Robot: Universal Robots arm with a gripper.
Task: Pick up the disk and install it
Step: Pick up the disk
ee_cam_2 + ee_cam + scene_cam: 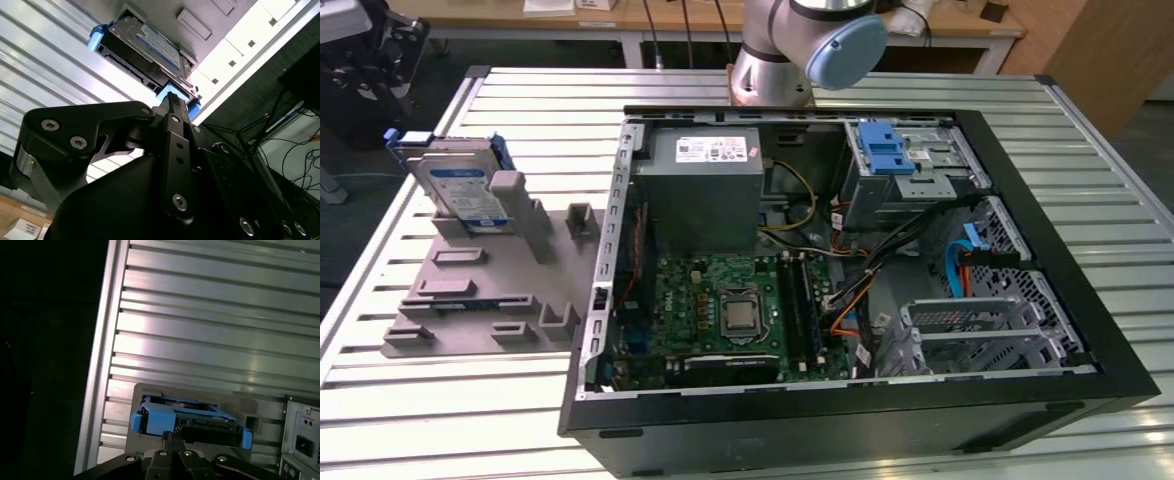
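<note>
The disk (462, 187) stands on edge in a grey holder (470, 300) on the table, at the exterior view's left. It is silver with a blue-and-white label and blue rails. In both wrist views the disk (146, 44) (186, 416) lies just beyond the tips of my gripper (172, 98) (170, 436). The black fingers are pressed together with nothing between them. I cannot tell whether the tips touch the disk's blue rail.
An open computer case (1067, 400) lies beside the holder, with a grey power supply (707, 195), a green mainboard (720, 305) and a silver cage with a blue latch (887, 150). The slatted metal table (520, 110) ends near the holder.
</note>
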